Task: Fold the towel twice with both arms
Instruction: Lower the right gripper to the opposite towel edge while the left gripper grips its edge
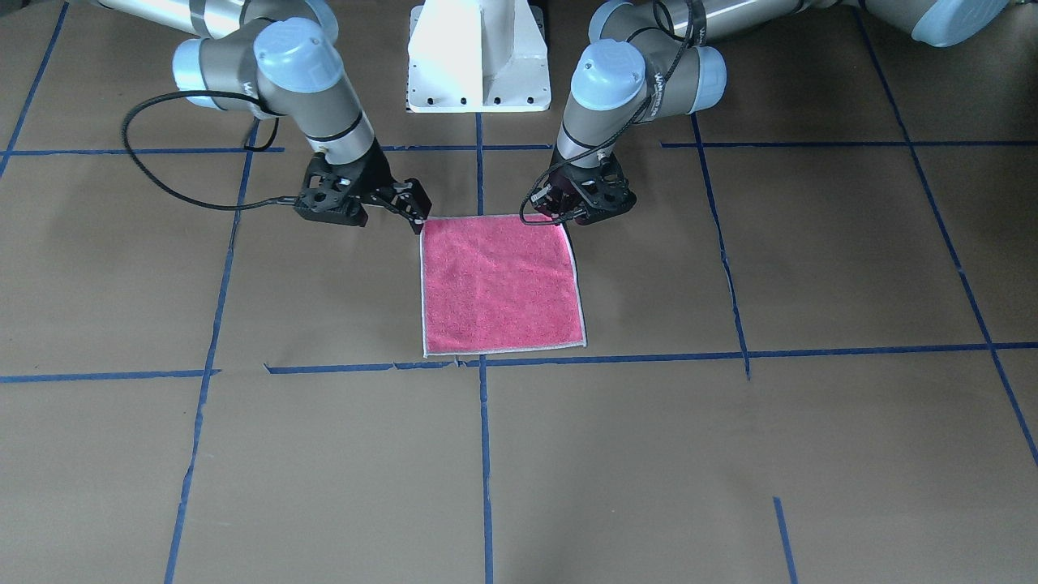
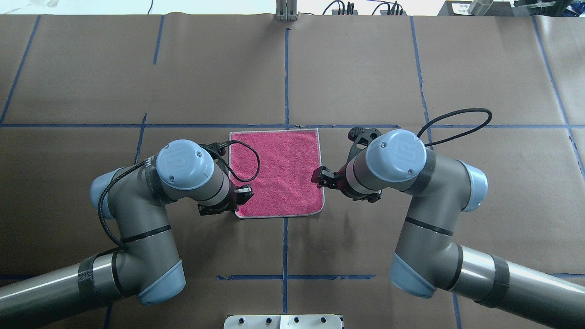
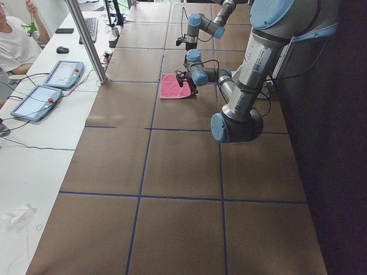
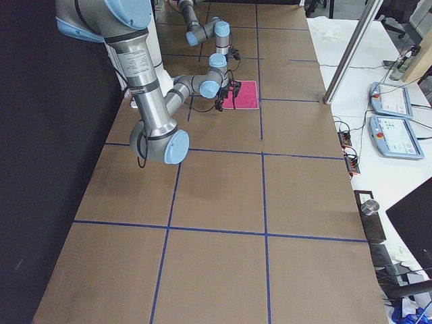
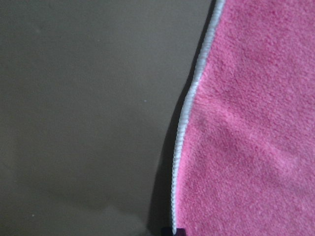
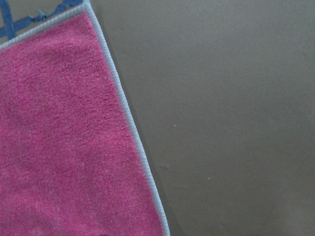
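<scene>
The towel (image 1: pixel 499 284) lies pink face up on the brown table, seemingly flat; it also shows in the overhead view (image 2: pixel 276 173). My left gripper (image 1: pixel 577 212) sits low at the towel's robot-side corner (image 2: pixel 240 196). In the left wrist view the stitched edge (image 5: pixel 189 108) rises slightly over a shadow towards a dark fingertip (image 5: pixel 173 231). My right gripper (image 1: pixel 419 212) is low at the other robot-side corner (image 2: pixel 319 176). In the right wrist view the towel (image 6: pixel 64 137) edge also casts a widening shadow. My left gripper looks shut on the towel's edge; my right gripper is still open.
The white pedestal base (image 1: pixel 478 57) stands behind the towel, between the arms. Blue tape lines (image 1: pixel 484 454) cross the brown table. A side table with tablets (image 3: pixel 60 74) and a metal post (image 3: pixel 86 40) stands on the operators' side.
</scene>
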Tool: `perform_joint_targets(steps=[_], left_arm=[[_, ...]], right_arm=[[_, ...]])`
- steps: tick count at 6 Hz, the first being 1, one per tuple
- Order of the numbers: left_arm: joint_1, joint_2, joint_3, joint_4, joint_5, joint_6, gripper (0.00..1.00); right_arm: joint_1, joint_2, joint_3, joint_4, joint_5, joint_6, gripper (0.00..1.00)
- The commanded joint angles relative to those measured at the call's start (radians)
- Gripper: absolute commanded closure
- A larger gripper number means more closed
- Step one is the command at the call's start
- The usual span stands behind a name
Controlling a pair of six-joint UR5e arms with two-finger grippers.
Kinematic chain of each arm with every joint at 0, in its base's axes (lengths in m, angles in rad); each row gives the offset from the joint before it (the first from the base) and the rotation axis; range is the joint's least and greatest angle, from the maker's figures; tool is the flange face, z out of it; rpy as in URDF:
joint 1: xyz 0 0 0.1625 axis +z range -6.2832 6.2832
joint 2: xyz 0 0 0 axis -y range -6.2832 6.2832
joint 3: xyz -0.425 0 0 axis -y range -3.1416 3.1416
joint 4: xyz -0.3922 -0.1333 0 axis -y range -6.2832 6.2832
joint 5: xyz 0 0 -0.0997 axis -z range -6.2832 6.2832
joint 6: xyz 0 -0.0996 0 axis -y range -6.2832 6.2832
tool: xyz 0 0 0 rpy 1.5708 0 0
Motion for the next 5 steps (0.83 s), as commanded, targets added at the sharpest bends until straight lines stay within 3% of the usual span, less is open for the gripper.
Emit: perform_joint_targets(steps=[1,4,5], left_arm=[[0.000,0.001,-0.001,-0.002,0.000,0.000,0.95],[-0.002,0.001,-0.001,-0.002,0.000,0.000,0.95],[-0.002,0.001,-0.002,-0.002,0.000,0.000,0.95]], right_arm=[[-0.033,0.012,-0.027,0.000,-0.035,0.015,0.13],[-0.041,0.013,-0.027,0.002,-0.035,0.021,0.55],[-0.041,0.013,-0.026,0.002,-0.035,0.021,0.63]])
